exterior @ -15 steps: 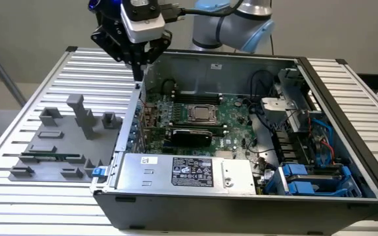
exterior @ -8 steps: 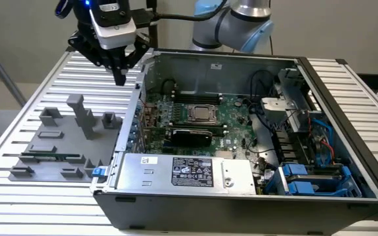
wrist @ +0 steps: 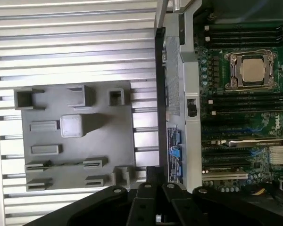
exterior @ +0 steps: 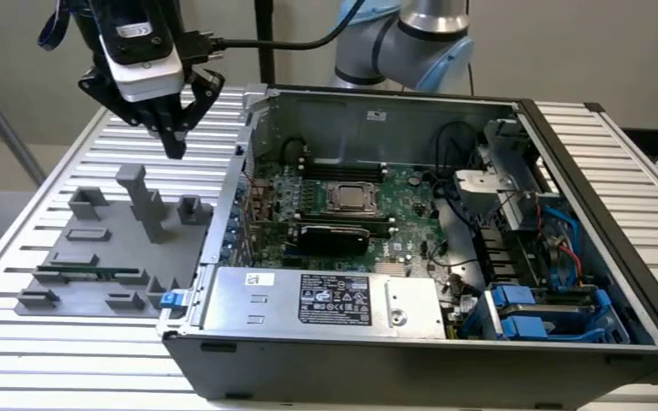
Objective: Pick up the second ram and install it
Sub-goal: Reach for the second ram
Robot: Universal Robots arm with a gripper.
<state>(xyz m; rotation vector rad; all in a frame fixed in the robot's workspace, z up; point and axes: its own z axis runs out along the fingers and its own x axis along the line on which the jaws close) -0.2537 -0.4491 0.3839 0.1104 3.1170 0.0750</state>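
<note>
I'm reading the task as barely begun, with both pickup and install left to do. The second ram point(exterior: 92, 274) is sitting in the gray fixture point(exterior: 110, 250) on the table point(exterior: 32, 351), at the fixture's near end, outside the case point(exterior: 341, 360).

The gripper point(exterior: 175, 147) is hanging high over the fixture's right edge, well apart from the ram. I'm seeing its jaws drawn together, tips meeting, nothing held.

The ram is standing on edge between fixture blocks, and I'm seeing it as a thin line from the wrist camera point(wrist: 66, 164). Its long axis is running across the exterior view, left to right, one end pointing at the case wall. I'm judging that roughly parallel to the memory slots point(exterior: 346, 164) on the motherboard point(exterior: 409, 193). I can't tell which slots are filled.
</note>
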